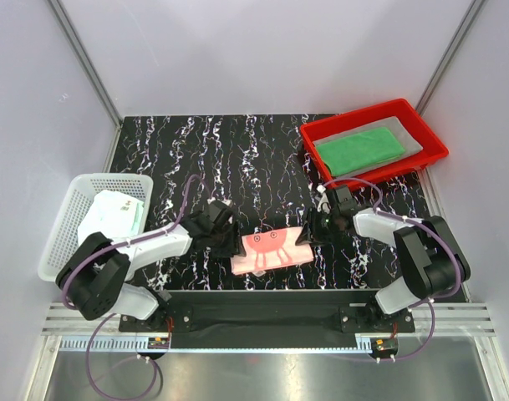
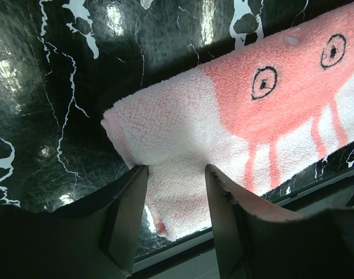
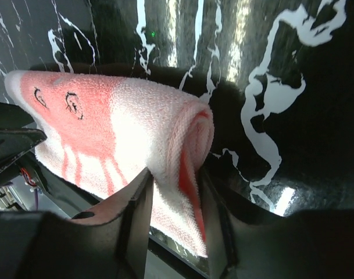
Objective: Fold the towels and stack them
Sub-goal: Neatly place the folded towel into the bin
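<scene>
The pink towel (image 1: pixel 272 250) lies folded on the black marbled counter (image 1: pixel 237 159) near its front edge, stretched between the two grippers. The left gripper (image 2: pixel 175 174) has its fingers (image 2: pixel 127 218) on either side of the towel's left end, the cloth filling the gap between them at a middling spread, though whether they press it cannot be told. The right gripper (image 3: pixel 174 186) sits at the opposite end, where the cloth rolls over into a thick fold; its fingers (image 3: pixel 139 215) stand close on both sides of that fold and appear to pinch it (the pink inner layer shows between them). The towel bears a printed creature with two ringed eyes and thin legs, seen from both wrist cameras. Well beyond the right fingers, at the far right corner, a red tray (image 1: pixel 430 152) holds the green towel (image 1: pixel 359 150), folded flat on a grey towel (image 1: pixel 409 138). To the outer side of the left fingers, past the left arm, a white basket (image 1: pixel 66 225) holds a pale towel (image 1: pixel 114 215). Nothing lies on the counter between the fingers and either container.
</scene>
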You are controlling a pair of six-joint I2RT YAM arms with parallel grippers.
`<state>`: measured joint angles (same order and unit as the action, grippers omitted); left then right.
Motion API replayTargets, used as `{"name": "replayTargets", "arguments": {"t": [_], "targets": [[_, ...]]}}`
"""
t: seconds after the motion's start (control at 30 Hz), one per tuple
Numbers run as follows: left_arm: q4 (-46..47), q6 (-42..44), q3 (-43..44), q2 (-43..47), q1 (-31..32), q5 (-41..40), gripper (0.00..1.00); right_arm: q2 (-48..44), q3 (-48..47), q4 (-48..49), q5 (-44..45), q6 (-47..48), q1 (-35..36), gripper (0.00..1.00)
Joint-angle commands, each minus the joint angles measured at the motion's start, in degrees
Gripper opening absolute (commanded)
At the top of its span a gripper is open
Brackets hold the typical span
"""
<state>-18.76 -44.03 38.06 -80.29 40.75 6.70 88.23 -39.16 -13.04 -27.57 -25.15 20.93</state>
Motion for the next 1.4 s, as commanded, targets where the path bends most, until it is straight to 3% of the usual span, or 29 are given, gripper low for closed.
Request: {"name": "replayTargets", "arguments": {"t": [0.0, 0.1, 0.23, 0.27, 0.4, 0.43, 0.6, 0.73, 0.93, 1.1, 1.37], "targets": [[0.04, -0.79, -3.26, 0.05, -0.32, -2.13, 0.51, -0.51, 3.47, -0.94, 1.38, -1.31, -0.01, 0.41], [-0.13, -0.88, -3.35, 0.22, -0.32, -2.30, 0.51, -0.86, 3.48, -0.85, 1.99, -1.66, -0.01, 0.32], [-1.27, -0.88, -2.39, 0.92, -0.32, -2.57, 0.51, -1.47, 2.33, -2.07, 1.12, -0.87, -0.01, 0.03], [-2.14, -0.36, -1.68, 1.36, -0.32, -2.57, 0.50, -1.91, 1.81, -2.78, 1.20, -0.26, 0.08, 0.00], [-15.37, 4.82, 9.89, 8.37, -0.15, -6.16, 0.49, -4.20, -6.16, -10.06, 5.06, 3.34, 0.08, 0.00], [-18.04, 6.22, 16.45, 9.79, -0.15, -10.26, 0.51, -4.20, -8.11, -13.73, 6.64, 4.39, -0.01, 0.00], [-27.98, 14.75, 30.92, 13.23, -1.72, -21.71, 0.60, -0.69, -21.97, -22.63, 12.36, 11.25, -0.18, 0.00], [-26.59, 18.98, 30.76, 13.85, -3.83, -27.69, 0.60, 6.49, -33.85, -30.09, 12.46, 17.31, -1.68, 0.00], [-22.99, 22.06, 25.23, 13.85, -6.39, -26.12, 0.62, 19.94, -57.76, -40.29, 15.79, 27.43, -6.51, 0.00], [-24.21, 23.37, 26.27, 11.30, -7.09, -25.86, 0.64, 29.01, -76.90, -47.07, 20.27, 31.91, -11.25, 0.00], [-23.51, 24.25, 26.54, 10.15, -9.11, -20.94, 0.64, 38.51, -92.40, -51.47, 23.88, 36.21, -19.95, 0.00]]}}
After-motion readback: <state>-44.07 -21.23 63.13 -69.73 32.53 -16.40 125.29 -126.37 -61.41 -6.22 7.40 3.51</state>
